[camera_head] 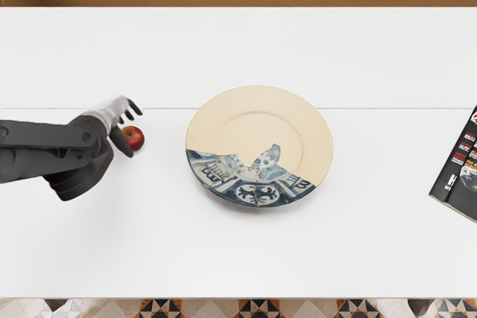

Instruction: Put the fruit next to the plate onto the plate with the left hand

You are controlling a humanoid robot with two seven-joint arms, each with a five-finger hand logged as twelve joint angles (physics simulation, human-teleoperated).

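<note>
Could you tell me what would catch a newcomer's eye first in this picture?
The large round cream plate with a blue patterned lower part sits in the middle of the white table. Left of it lies a small red fruit, with the dark-armed left hand open right beside it. A glossy magazine pokes in at the right edge.

Matt white table (238, 243), glossy glazed ceramic plate (257, 121), shiny red apple (134, 138).

We see a white table (238, 42), cream-and-blue plate (223, 117) at centre, red apple (136, 138) at the plate's nine o'clock, magazine (458, 176) at three o'clock.
</note>
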